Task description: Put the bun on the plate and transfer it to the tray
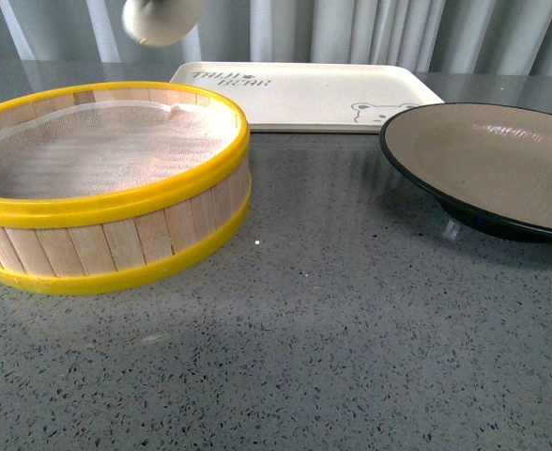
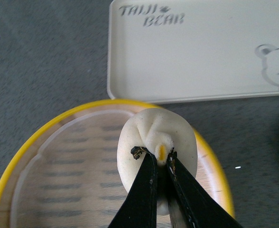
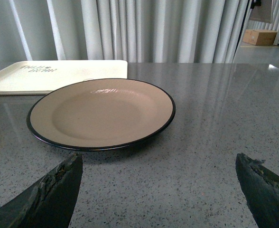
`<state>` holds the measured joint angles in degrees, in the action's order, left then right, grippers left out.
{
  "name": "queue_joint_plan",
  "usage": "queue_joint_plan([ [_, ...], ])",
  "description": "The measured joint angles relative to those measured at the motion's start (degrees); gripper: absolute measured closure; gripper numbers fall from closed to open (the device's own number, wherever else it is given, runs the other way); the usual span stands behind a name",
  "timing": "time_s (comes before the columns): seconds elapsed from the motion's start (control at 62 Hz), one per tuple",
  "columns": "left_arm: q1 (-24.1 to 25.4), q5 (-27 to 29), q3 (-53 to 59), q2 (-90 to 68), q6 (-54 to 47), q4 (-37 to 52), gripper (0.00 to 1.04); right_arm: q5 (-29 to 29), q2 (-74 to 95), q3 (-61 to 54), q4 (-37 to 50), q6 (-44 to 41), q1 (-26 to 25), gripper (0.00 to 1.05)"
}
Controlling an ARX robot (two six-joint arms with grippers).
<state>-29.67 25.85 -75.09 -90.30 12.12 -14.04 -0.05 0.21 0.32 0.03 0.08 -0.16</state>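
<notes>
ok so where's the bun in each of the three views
Front view: the bun is at the top edge, left of centre, up in the air higher than the basket.
Left wrist view: the bun is mid-picture, pinched by the left gripper, over the basket's rim.
Right wrist view: not in it; only the plate and tray show.
Shared landmark: the tray with bear lettering, seen in all three views.

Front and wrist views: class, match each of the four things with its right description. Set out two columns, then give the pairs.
1 white pleated steamed bun
2 tan round plate with black rim
3 cream rectangular tray
4 yellow-rimmed wooden steamer basket

A lined with white mesh
B pinched by the left gripper
C in front of the open right gripper
D printed with a bear face

Pairs: 1-B; 2-C; 3-D; 4-A
</notes>
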Motion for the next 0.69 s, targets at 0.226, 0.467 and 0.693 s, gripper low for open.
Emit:
queue_joint_plan([
  [0.226, -14.5, -1.1, -8.7, -6.3, -3.6, 3.7, 1.01, 0.0, 0.0, 0.0, 0.0, 0.0, 0.0, 0.09],
  [0.467, -21.2, -4.5, -9.9, -13.7, -5.0, 6.9, 1.01, 0.0, 0.0, 0.0, 0.0, 0.0, 0.0, 0.09],
  [0.693, -22.1, -5.6, -15.4, -20.4, -5.0, 5.9, 1.01, 0.0, 0.0, 0.0, 0.0, 0.0, 0.0, 0.09],
])
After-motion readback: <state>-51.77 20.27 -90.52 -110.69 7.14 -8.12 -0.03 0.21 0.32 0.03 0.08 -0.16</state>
